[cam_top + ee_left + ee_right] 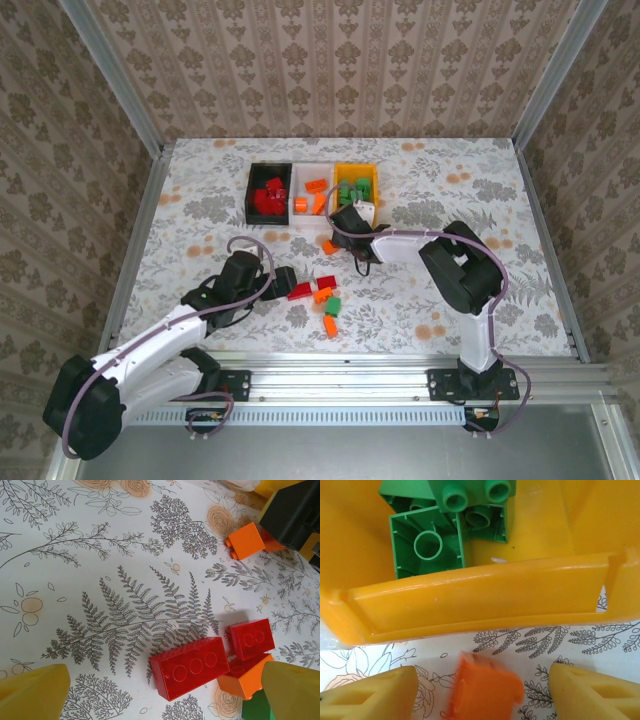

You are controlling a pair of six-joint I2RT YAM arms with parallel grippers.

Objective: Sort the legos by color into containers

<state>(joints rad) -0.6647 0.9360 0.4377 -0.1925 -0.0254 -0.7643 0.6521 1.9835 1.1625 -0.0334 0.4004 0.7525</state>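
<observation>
From above: reds in the black bin, oranges in the white bin, greens in the yellow bin, loose legos piled on the table by the left gripper, one orange brick just by the right gripper. Left wrist cam: left gripper spread wide and empty around a long red brick with a small red brick just beside it, so could easily drag the neighbour along on closing. Right wrist cam: right gripper parted, not gripping, straddling the orange brick near the yellow bin wall, so might clip that wall or dump orange in with the greens.

Black, white, yellow containers in a row, colour-sorted legos inside, loose bricks nearby
</observation>
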